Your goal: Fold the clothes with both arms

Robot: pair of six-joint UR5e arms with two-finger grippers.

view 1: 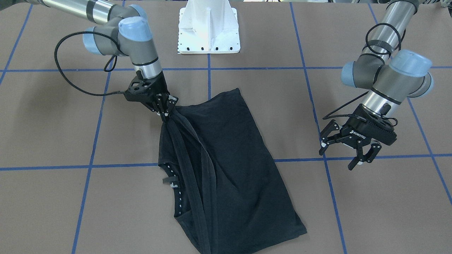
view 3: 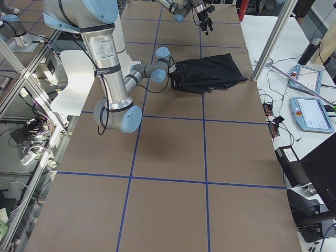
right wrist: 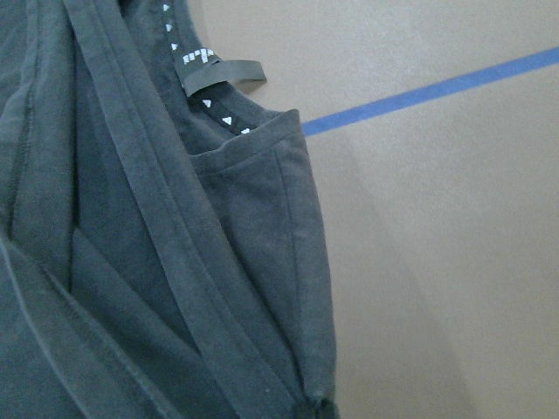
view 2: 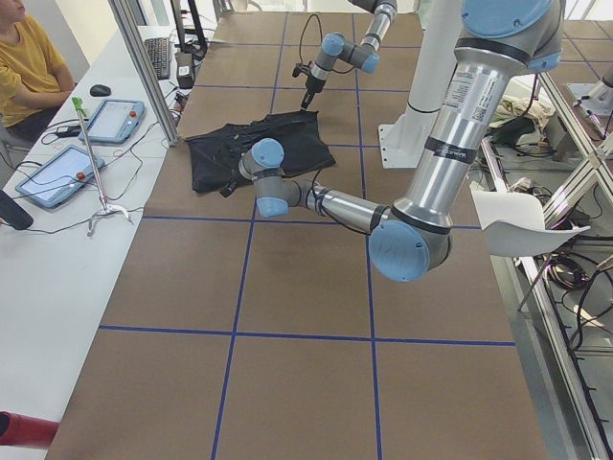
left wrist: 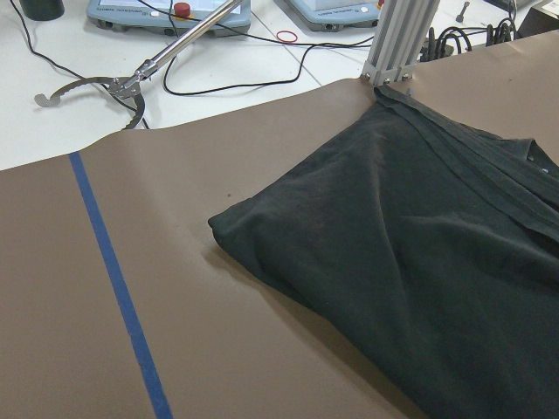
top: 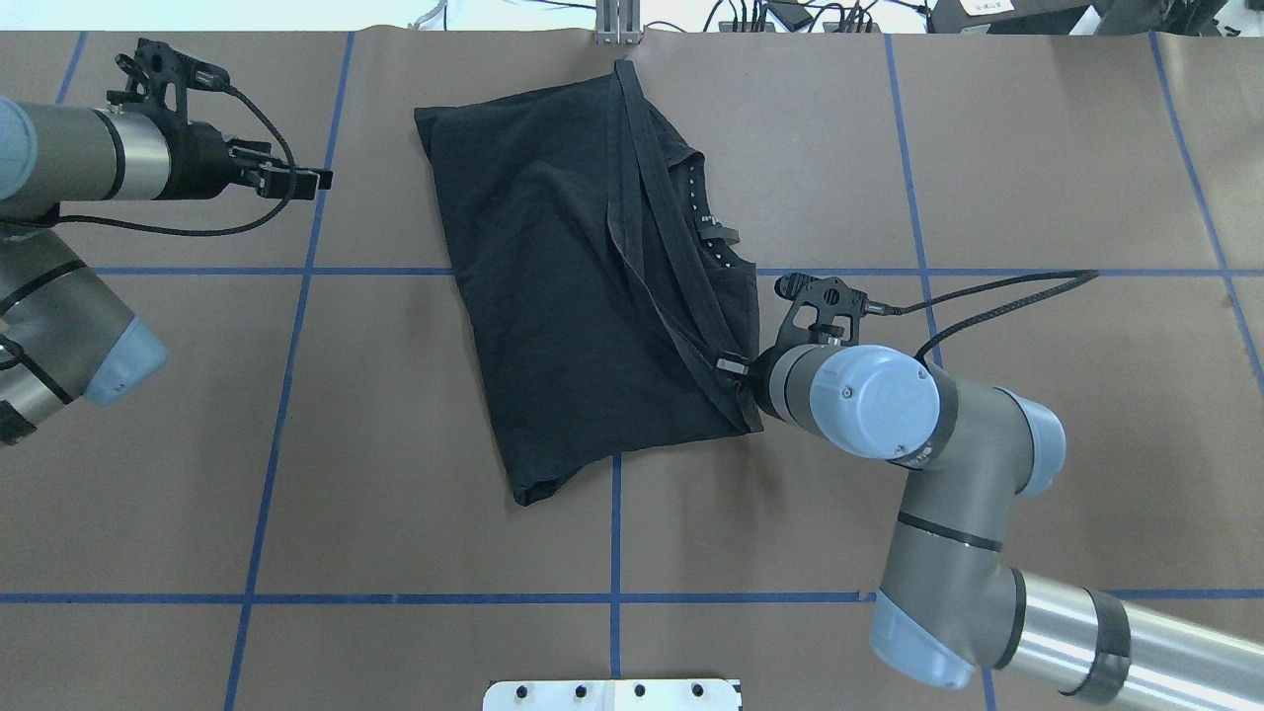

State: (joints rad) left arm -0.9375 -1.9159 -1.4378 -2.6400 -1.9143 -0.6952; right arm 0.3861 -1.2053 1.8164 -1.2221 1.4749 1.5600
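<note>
The black T-shirt (view 1: pixel 229 158) lies partly folded in a tilted rectangle on the brown table (view 1: pixel 370 211). Its front graphic is hidden. The collar with a neck tag (right wrist: pixel 218 74) shows at one edge. My right gripper (view 1: pixel 165 114) is shut on a bunched edge of the shirt and holds it slightly raised, so that stretched folds run from it across the shirt (top: pixel 553 296). My left gripper (view 1: pixel 348 148) is open and empty, hovering above bare table well off the shirt's other side. The left wrist view shows the shirt's (left wrist: pixel 419 262) corner from a distance.
The white pedestal base (view 1: pixel 208 31) stands at the robot's side of the table. An aluminium post (left wrist: pixel 397 44) rises at the far table edge, right by the shirt. Blue tape lines (top: pixel 286 395) grid the table. An operator (view 2: pixel 24 67) and tablets sit beyond it.
</note>
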